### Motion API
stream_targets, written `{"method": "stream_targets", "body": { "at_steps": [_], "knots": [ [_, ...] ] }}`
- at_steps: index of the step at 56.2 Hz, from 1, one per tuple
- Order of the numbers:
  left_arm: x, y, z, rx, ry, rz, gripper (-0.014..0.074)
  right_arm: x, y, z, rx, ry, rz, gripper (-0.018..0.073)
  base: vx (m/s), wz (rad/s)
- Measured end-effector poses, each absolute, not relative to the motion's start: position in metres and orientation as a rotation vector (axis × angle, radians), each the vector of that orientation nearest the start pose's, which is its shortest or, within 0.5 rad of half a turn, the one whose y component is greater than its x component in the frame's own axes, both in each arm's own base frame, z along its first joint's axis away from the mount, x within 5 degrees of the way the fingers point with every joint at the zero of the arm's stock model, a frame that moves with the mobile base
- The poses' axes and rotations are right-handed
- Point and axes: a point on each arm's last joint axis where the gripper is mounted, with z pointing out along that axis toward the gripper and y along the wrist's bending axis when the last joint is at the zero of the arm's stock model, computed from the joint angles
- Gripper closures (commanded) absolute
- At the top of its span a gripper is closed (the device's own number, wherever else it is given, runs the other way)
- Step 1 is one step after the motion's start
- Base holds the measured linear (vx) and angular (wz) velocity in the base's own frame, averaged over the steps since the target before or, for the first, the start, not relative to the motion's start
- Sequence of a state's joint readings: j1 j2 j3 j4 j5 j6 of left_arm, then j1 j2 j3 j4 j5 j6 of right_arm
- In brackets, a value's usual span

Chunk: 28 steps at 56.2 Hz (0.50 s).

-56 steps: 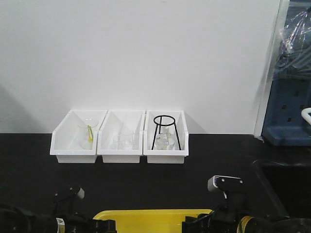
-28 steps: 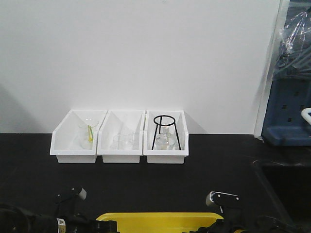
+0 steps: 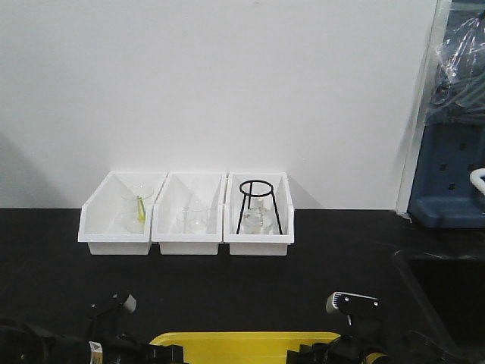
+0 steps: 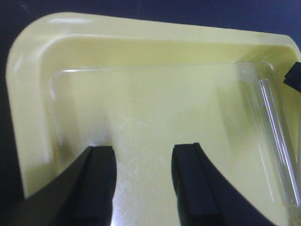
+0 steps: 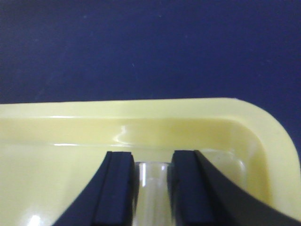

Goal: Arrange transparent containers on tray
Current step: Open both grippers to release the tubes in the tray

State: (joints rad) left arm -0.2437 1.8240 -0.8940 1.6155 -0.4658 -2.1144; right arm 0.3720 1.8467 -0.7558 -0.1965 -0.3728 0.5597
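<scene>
The yellow tray [image 3: 242, 339] sits at the near edge of the black table, between my two arms. In the left wrist view my left gripper [image 4: 143, 150] hangs open over the tray's bare floor [image 4: 141, 94], with nothing between its fingers. A clear test tube [image 4: 277, 141] lies along the tray's right side, and a black fingertip [image 4: 295, 75] shows by its far end. In the right wrist view my right gripper [image 5: 151, 162] is shut on a clear test tube [image 5: 151, 197], low over the tray's far right corner [image 5: 244, 127]. I cannot tell if both views show the same tube.
Three white bins [image 3: 186, 243] stand in a row against the white wall, holding glassware; the right one has a black ring stand [image 3: 258, 206]. Blue equipment [image 3: 451, 174] stands at the far right. A dark recessed basin [image 3: 447, 292] lies on the right of the table.
My right arm has sunk lower toward the tray, its wrist housing dropping in the front view. The left arm has moved slightly. The bins have not moved.
</scene>
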Motion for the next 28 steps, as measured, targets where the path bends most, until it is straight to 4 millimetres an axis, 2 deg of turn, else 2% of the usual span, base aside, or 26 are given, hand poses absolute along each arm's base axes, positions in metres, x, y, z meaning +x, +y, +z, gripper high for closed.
{"method": "stream_targets", "body": {
  "at_steps": [7,28],
  "knots": [
    [0.3234,-0.1237,0.1527,-0.088,2.514,-0.904,0.0185,0.3156,0.1304,0.1321,-0.035,2.229,0.5,0.0043,0.0,0.0],
    [0.3221,-0.1254,0.1534,-0.074,2.516,-0.934,0.0185,0.316,0.1307,0.1329,-0.036,2.218,0.506,0.0039,0.0,0.0]
  ]
}}
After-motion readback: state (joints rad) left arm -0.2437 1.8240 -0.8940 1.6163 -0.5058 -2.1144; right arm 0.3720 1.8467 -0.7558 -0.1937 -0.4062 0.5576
